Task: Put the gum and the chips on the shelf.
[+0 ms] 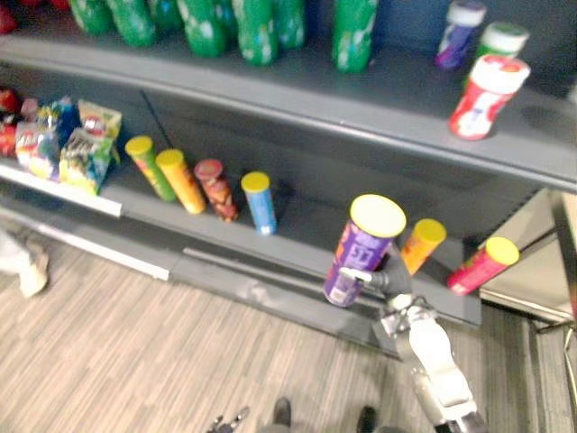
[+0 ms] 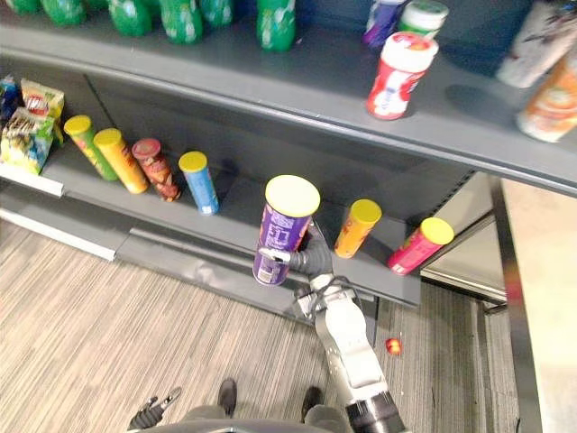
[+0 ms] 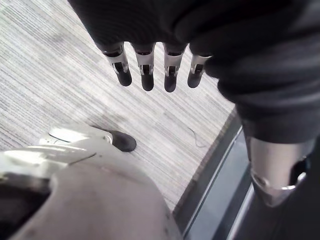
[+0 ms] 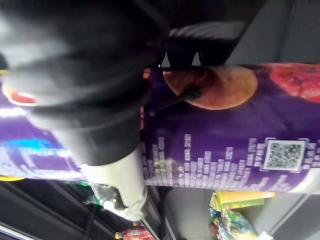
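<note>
Grey metal lower shelf (image 1: 302, 224) has a free gap mid-frame, between the yellow-lidded blue tube (image 1: 259, 201) and the orange tube (image 1: 422, 244). Right hand (image 2: 313, 262) is wrapped round the purple yellow-lidded chips tube (image 1: 365, 248) at the front edge; left hand (image 3: 146, 70) hangs loose, fingers straight.

No word or number can be made out anywhere. The purple chips can (image 4: 225, 125) carries a square scan code (image 4: 285, 155) on a white patch near one end. Blocks of small white print sit beside it, too fine to read, and the large pale lettering on its front is blurred. The label of the red-and-white gum bottle (image 1: 485, 97) on the upper shelf (image 1: 379, 95) is likewise illegible.
</note>
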Controlling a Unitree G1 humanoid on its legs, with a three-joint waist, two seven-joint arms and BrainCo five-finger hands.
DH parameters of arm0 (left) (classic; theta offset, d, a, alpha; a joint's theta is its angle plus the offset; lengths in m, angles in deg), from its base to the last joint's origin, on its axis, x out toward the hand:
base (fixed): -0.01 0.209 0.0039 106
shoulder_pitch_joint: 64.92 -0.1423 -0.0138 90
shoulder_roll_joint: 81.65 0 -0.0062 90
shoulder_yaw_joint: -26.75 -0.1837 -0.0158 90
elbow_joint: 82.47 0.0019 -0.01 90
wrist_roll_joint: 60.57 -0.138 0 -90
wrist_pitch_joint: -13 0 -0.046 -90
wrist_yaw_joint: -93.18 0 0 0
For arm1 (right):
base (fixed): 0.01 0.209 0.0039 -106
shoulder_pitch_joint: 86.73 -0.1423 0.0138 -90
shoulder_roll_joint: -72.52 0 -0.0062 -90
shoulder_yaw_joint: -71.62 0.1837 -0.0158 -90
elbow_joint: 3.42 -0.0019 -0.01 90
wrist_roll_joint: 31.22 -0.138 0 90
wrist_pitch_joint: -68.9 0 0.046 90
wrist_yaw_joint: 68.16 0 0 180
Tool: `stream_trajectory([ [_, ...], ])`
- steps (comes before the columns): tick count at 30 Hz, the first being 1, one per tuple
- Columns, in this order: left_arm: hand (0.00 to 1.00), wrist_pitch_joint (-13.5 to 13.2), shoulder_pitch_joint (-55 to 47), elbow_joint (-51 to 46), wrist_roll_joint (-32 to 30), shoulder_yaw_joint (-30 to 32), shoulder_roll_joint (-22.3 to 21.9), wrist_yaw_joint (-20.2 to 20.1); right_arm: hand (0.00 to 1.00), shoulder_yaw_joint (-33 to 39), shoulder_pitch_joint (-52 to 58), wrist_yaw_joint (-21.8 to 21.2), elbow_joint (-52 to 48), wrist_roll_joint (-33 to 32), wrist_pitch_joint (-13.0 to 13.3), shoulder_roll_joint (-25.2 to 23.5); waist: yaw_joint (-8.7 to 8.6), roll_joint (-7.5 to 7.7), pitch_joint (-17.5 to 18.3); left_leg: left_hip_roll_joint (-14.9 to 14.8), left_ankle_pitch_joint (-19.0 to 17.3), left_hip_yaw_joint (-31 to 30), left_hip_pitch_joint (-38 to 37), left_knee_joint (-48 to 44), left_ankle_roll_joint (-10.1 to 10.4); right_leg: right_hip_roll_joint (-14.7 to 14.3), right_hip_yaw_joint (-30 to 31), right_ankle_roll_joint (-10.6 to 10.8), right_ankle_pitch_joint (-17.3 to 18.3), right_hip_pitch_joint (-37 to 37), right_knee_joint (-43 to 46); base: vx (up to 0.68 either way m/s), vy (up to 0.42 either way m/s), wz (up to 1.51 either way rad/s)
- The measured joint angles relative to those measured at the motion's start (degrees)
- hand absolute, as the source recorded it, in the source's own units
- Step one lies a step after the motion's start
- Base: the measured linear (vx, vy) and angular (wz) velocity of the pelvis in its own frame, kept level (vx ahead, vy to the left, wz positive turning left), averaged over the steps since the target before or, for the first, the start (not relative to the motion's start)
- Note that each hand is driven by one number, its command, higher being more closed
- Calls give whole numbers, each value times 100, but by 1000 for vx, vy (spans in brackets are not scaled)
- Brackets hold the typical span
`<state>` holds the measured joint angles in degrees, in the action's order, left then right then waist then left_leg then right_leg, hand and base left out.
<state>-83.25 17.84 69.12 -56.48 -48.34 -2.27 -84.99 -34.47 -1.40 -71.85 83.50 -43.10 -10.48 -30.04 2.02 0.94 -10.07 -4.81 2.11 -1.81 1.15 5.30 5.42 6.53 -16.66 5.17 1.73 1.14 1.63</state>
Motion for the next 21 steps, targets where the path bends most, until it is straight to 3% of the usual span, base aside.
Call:
stream_trajectory([
  [3,0,-30,157,-21,34,-170,-5,82,100,-50,-529,228,267,287,-31,-12,136,-82,-196,12,40,-80,116,-1,11,16,-82,-3,2,82,38,-13,-4,16],
  [7,0,-91,245,-286,256,-376,-16,209,100,23,-1063,535,579,517,-35,-47,183,-141,-338,63,48,-247,376,-159,7,63,-235,-2,3,193,67,-11,9,23],
  [8,0,-107,327,-374,261,-442,-21,238,100,116,-1322,660,702,563,-49,-60,269,-184,-433,77,48,-297,487,-208,6,82,-270,-3,5,279,121,-34,12,15],
  [13,0,-227,381,-801,491,-754,-79,299,100,471,-2212,1136,1347,969,-70,-303,363,-310,-677,134,64,-381,824,-374,-8,145,-345,-4,6,554,266,-38,15,11],
  [15,0,-253,459,-918,675,-910,-86,333,100,775,-2675,1411,1669,1119,-84,-359,379,-384,-880,167,69,-478,918,-454,-12,174,-429,-4,6,576,297,-40,12,19],
  [19,0,-309,637,-1092,885,-1159,-121,421,100,1634,-3695,1936,2452,1290,-219,-337,608,-464,-1108,171,167,-551,1190,-474,-18,198,-498,-23,18,869,442,-25,3,9],
  [21,0,-316,648,-1148,934,-1239,-151,459,100,1976,-4063,2167,2774,1426,-301,-298,636,-538,-1243,185,194,-596,1208,-475,-13,213,-534,-27,22,872,460,-11,-6,12],
])
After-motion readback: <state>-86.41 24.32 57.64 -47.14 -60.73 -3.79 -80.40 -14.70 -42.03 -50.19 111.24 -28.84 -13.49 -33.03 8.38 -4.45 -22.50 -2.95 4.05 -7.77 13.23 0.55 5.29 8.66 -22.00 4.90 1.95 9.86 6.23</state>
